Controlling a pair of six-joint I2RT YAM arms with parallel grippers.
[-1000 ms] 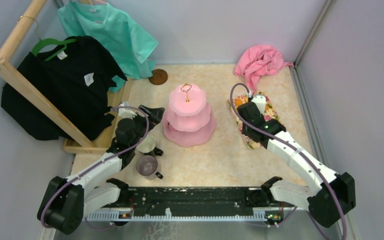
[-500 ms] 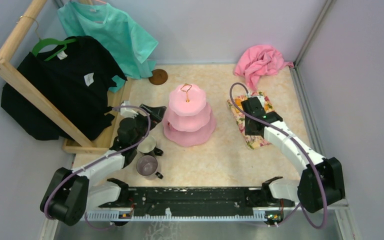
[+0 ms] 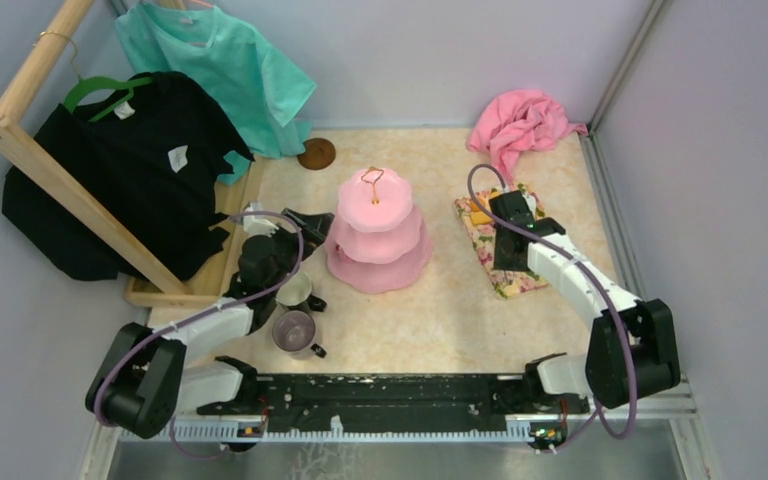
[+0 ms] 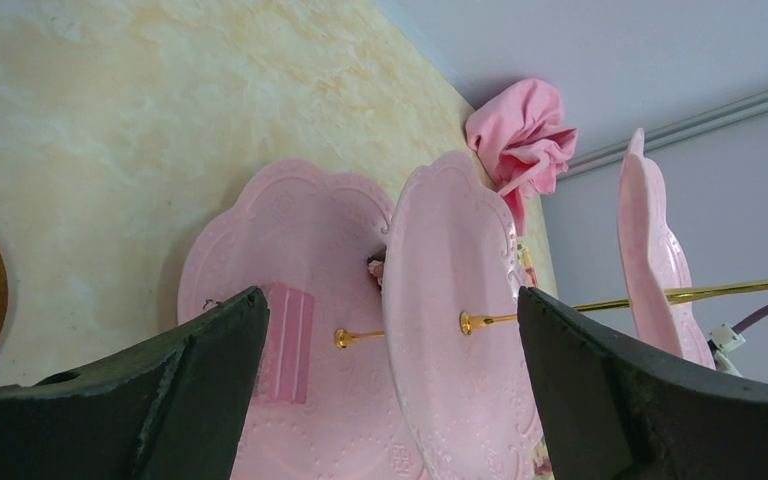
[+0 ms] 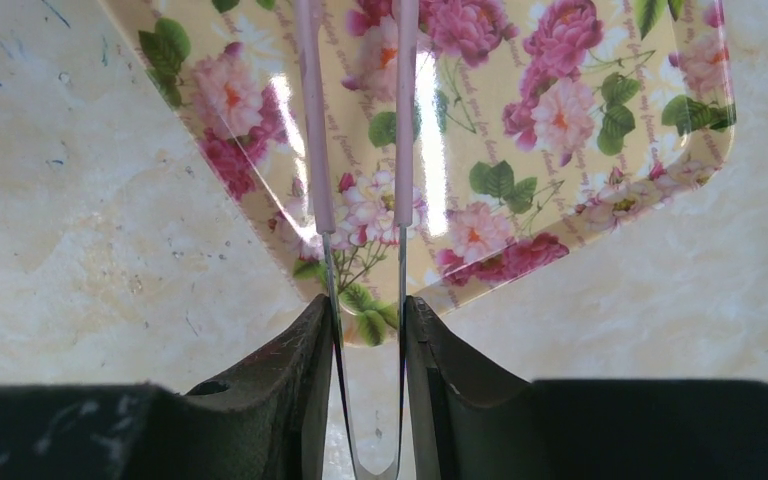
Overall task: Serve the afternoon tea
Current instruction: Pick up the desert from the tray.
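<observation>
While the left gripper (image 4: 390,305) is hanging just left of the pink cake stand (image 3: 377,235) with jaws spread wide and holding nothing, its fingers are framing the lower tiers without touching. Right of the stand, across a bare strip of table (image 3: 450,300), the right gripper (image 5: 367,310) is pinching pink-sleeved tongs (image 5: 315,150) over one edge of the floral mat (image 5: 560,120), with the tong tips running out of frame. Yellow and orange snacks (image 3: 477,212) are lying on the mat's far end. White mug (image 3: 295,288) and grey-purple mug (image 3: 295,328) are sitting near-left of the stand, close together. One brown saucer (image 3: 316,153) is lying far-left of it
</observation>
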